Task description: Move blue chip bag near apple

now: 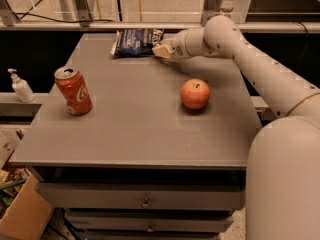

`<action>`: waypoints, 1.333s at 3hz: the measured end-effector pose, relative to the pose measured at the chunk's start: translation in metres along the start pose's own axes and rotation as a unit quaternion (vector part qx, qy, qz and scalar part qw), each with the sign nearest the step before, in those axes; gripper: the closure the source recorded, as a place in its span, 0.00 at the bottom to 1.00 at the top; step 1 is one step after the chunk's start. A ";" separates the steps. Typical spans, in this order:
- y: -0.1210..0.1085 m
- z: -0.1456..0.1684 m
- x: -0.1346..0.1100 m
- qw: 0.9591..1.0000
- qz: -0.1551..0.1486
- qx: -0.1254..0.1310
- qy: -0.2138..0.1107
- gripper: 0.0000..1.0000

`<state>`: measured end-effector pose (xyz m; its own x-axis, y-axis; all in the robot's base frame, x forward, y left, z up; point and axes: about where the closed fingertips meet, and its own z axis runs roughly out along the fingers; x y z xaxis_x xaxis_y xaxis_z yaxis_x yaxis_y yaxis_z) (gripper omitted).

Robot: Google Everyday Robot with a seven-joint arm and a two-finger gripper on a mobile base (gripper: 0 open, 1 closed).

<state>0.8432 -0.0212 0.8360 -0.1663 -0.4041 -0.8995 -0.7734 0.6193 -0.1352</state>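
The blue chip bag lies flat at the far edge of the grey table, dark navy with white lettering. The apple stands right of the table's middle, red-orange with its stem up. My gripper reaches in from the right on a long white arm and sits at the bag's right end, touching or just over its near corner. The apple is well in front of the gripper and to its right.
A red soda can stands upright at the table's left side. A white pump bottle stands on a ledge off the left edge. A cardboard box is on the floor at lower left. Drawers run below the tabletop.
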 end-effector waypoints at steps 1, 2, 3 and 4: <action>0.000 -0.008 -0.004 1.000 0.000 0.005 -0.005 0.86; -0.002 -0.023 -0.015 1.000 0.000 0.013 -0.019 1.00; -0.007 -0.050 -0.028 0.999 0.007 0.029 -0.036 1.00; -0.011 -0.066 -0.036 0.998 0.011 0.037 -0.045 1.00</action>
<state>0.8172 -0.0580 0.8968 -0.1248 -0.3294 -0.9359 -0.7217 0.6775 -0.1422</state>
